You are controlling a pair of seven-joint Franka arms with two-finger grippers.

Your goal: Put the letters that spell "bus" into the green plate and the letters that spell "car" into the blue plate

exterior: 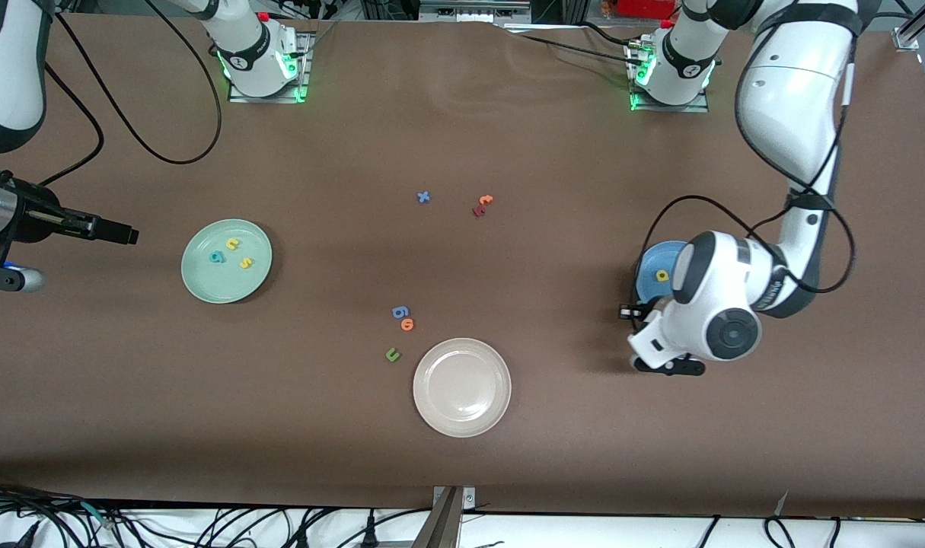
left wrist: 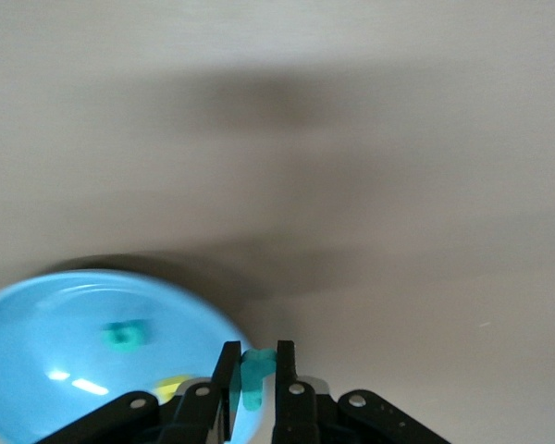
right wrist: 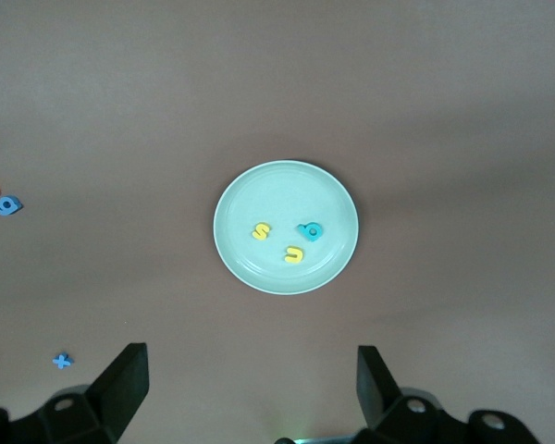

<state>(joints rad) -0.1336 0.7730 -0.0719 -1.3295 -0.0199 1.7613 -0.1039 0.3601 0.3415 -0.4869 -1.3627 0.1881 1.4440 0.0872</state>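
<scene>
Beige-white plate: nearest front camera; landmark.
Green "u", orange "o", blue "g"-like letter: just beside it.
Left gripper: over edge of blue plate, toward left arm's end from landmark; fingers clamped on teal letter. Plate holds yellow "a", another teal letter.
Green plate: toward right arm's end; holds teal "b", yellow "u", yellow "s".
Right gripper: waits, fingers apart, high over table by green plate.
Blue "x", orange "t": farthest.

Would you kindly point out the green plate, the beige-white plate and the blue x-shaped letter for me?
green plate (exterior: 203,285): front view, on a bare part of its surface.
beige-white plate (exterior: 462,388): front view, on its bare middle.
blue x-shaped letter (exterior: 423,197): front view, on its middle.
</scene>
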